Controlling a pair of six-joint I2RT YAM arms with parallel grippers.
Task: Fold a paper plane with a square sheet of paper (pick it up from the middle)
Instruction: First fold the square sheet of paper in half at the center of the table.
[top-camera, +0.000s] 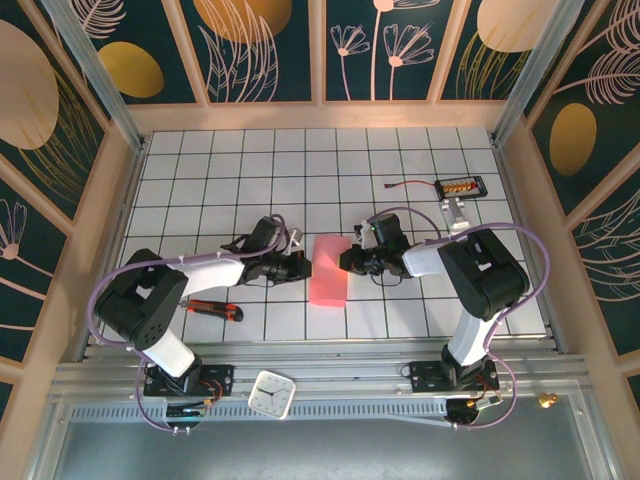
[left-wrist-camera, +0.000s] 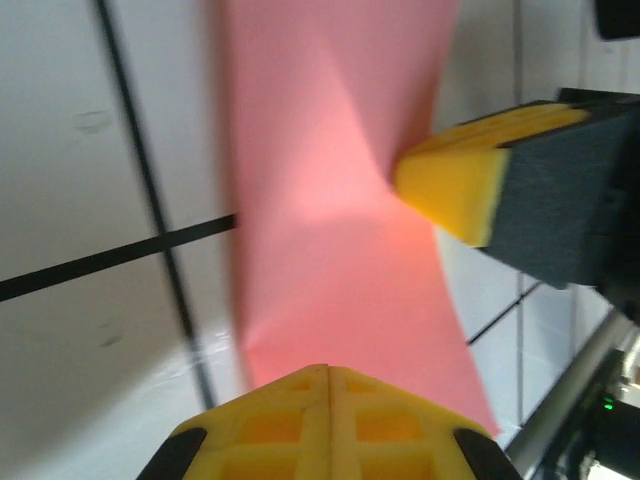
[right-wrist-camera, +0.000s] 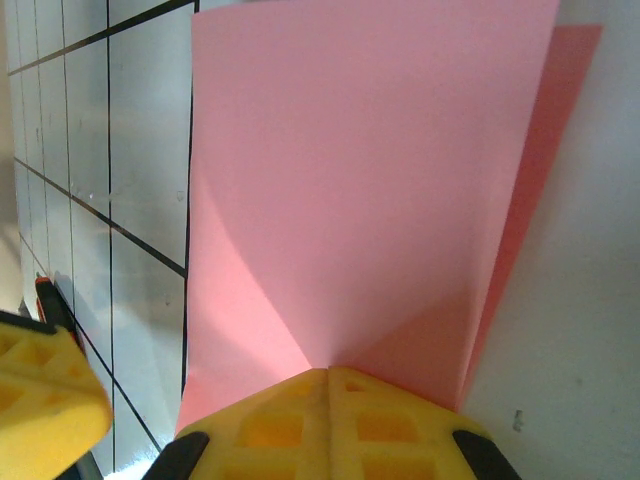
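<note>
Both pressed together, our left pincer (top-camera: 303, 265) and right pincer (top-camera: 345, 262) flank the square sheet of paper (top-camera: 328, 278), which lies lengthwise toward the bench's (top-camera: 400, 160) far edge.

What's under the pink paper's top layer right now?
A second layer of the same paper peeks out along one edge in the right wrist view. The tiled table surrounds it. Anything beneath the folded sheet is covered; I cannot tell.

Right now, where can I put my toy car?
The back rows of the table, left of the small wired board, are bare. The middle is crowded: left gripper and right gripper meet at the pink paper, red-handled tool nearby.
</note>
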